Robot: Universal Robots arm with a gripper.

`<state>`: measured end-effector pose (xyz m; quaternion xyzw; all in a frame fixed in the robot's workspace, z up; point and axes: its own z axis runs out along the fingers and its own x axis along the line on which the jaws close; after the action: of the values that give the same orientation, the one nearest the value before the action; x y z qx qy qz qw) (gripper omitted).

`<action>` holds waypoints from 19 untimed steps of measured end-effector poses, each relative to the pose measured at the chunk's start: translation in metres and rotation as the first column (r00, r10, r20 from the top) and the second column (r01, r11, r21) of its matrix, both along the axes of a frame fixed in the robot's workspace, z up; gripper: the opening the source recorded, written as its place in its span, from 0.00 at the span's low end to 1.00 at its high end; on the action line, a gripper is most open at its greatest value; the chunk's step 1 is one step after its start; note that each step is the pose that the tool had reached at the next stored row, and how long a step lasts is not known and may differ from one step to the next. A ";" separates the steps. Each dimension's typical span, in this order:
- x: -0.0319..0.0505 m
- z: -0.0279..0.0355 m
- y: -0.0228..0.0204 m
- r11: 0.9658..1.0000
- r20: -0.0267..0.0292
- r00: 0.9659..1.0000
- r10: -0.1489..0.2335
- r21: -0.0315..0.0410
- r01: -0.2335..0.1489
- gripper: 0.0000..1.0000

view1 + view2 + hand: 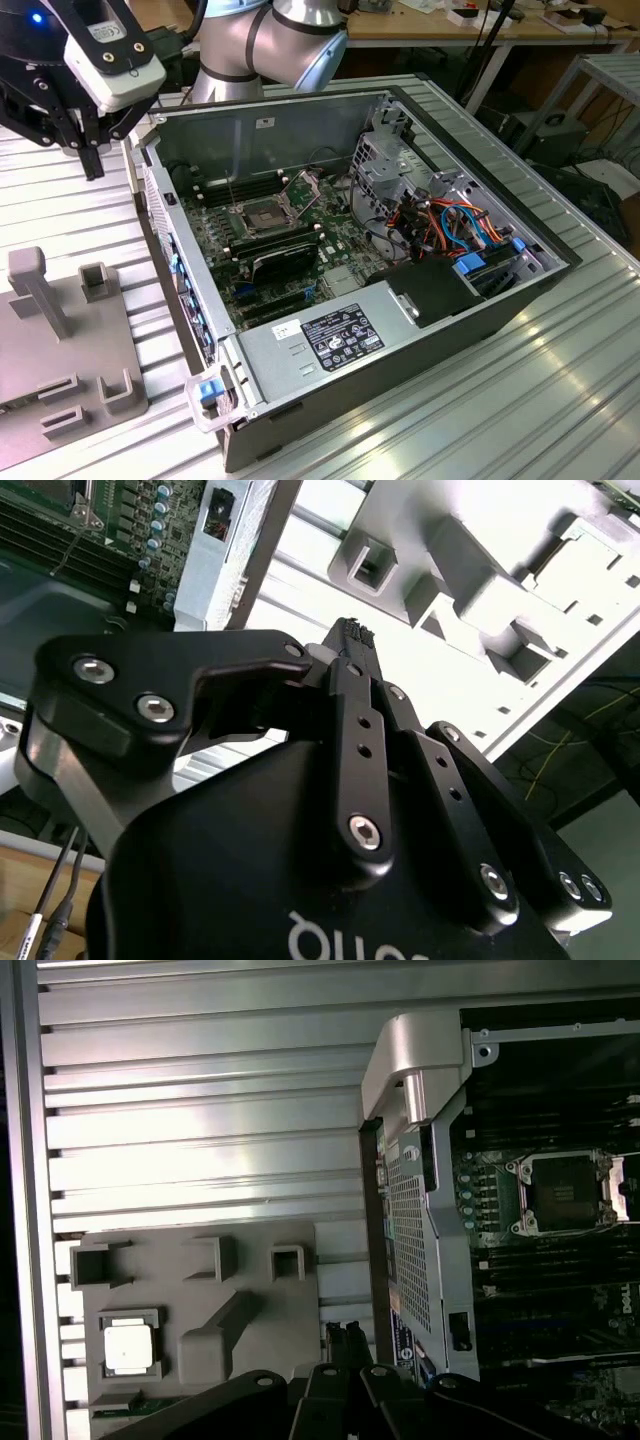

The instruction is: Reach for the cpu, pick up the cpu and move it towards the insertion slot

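The cpu is a small silver-grey square lying flat in a square holder on the grey fixture plate. The insertion slot is a silvery frame with a dark centre on the motherboard inside the open computer case; in the exterior view the insertion slot sits at the board's middle. My black gripper hangs over the ribbed table between the plate and the case, well apart from the cpu. Its fingers are pressed together with nothing between them. In the exterior view the gripper is high at the left.
The open computer case takes up the middle of the ribbed aluminium table, its metal wall standing between plate and board. The fixture plate carries upright grey blocks. Cables and a drive cage fill the case's right side.
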<state>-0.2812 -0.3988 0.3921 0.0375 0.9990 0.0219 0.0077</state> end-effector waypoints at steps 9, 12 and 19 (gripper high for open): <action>-0.0077 -0.0002 0.0000 1.000 -0.002 1.000 0.000 0.000 0.000 0.11; -0.0099 -0.0002 0.0000 1.000 -0.003 1.000 0.000 0.000 0.000 0.11; -0.0152 -0.0003 0.0000 1.000 -0.004 1.000 0.000 0.000 0.000 0.11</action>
<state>-0.2964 -0.3988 0.3918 0.0376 0.9990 0.0218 0.0055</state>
